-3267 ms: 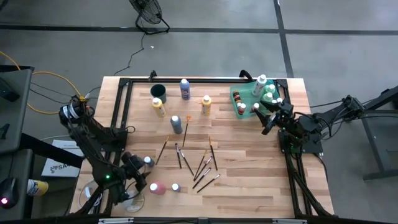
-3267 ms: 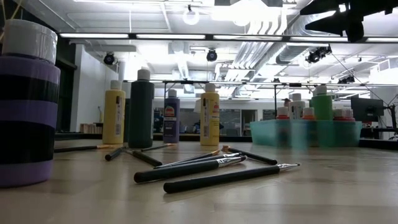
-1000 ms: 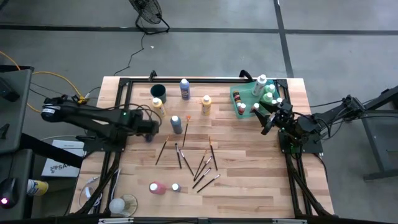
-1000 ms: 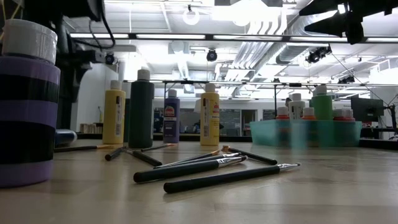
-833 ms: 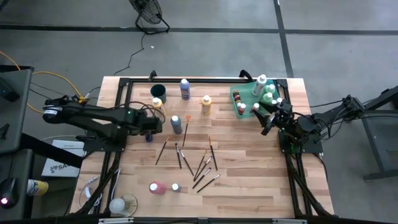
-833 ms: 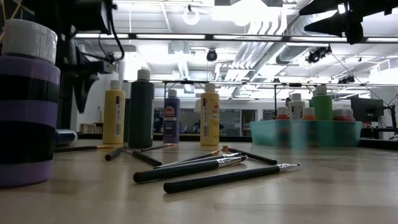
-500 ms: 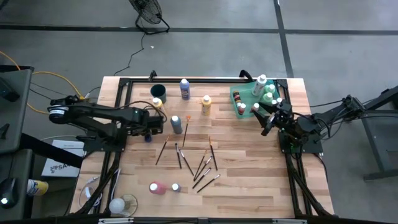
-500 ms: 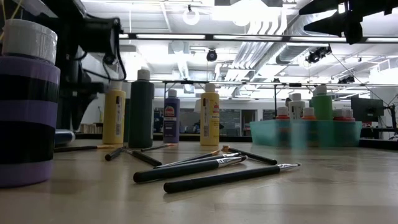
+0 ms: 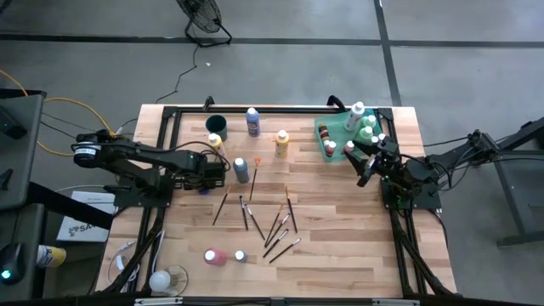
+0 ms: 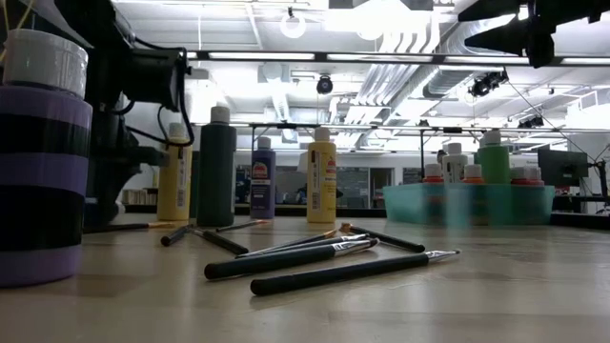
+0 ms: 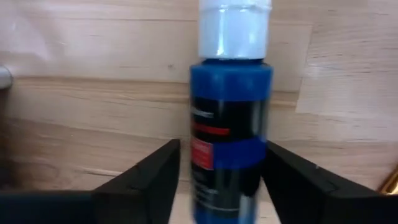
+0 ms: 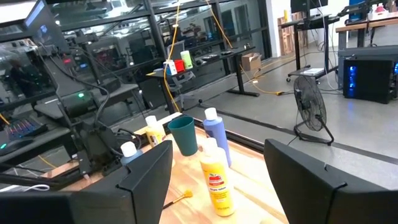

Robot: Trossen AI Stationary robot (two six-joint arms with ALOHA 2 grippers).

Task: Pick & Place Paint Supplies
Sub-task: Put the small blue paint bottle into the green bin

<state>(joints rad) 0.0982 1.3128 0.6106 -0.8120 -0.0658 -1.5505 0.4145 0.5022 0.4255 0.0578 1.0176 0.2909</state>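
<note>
The left pincer (image 11: 217, 186) has swung in from the tabletop's (image 9: 340, 246) near edge; its spread fingers now flank the lying blue paint bottle (image 11: 231, 130), narrowing toward a grip. The right pincer (image 9: 367, 161) waits spread beside the tray (image 9: 327, 127).

We saw a blue bottle (image 11: 230, 124) with a white cap lying on the wood. Two yellow bottles (image 9: 281, 143), a dark green one (image 10: 216, 167) and a purple-blue one (image 9: 252, 121) stood upright. Several dark-handled brushes (image 9: 276, 228) lay fanned together mid-table. A pink bottle (image 9: 214, 256) lay on its side near the front edge.
</note>
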